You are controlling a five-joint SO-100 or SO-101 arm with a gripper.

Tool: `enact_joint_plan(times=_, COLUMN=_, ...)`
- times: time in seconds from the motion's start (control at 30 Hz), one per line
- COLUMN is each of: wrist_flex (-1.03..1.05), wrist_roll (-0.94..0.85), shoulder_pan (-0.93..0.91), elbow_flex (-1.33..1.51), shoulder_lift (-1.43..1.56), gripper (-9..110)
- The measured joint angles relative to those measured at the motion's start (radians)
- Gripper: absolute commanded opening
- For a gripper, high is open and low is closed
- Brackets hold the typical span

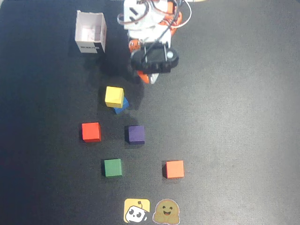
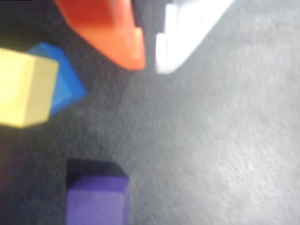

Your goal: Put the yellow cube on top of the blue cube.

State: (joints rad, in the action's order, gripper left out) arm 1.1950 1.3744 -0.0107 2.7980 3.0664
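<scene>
Matte yellow cube [image 1: 114,96] sits atop blue cube [image 1: 121,109]: likely light, rigid; grip opposite flat faces. Gripper [image 2: 150,60] empty, nearly closed.

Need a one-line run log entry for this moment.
stack: yellow cube on blue cube, offset | gripper: empty, fingers nearly closed, clear of stack | purple cube: untouched

Overhead view: even light, soft focus, short shadows. Wrist view: heavy blur, dim left edge.
</scene>
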Motion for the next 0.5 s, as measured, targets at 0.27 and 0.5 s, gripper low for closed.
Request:
enact_joint_plan(times=0.27, wrist_flex=-0.025, wrist_roll=-0.002, shoulder_pan=0.048, elbow_flex=0.08, shoulder_lift=0.015, gripper=1)
enact_joint_plan(times=0.5, wrist_flex=-0.009, wrist_roll=0.015, shoulder_pan=0.055, elbow_flex=0.081, shoulder_lift=0.018, gripper=1)
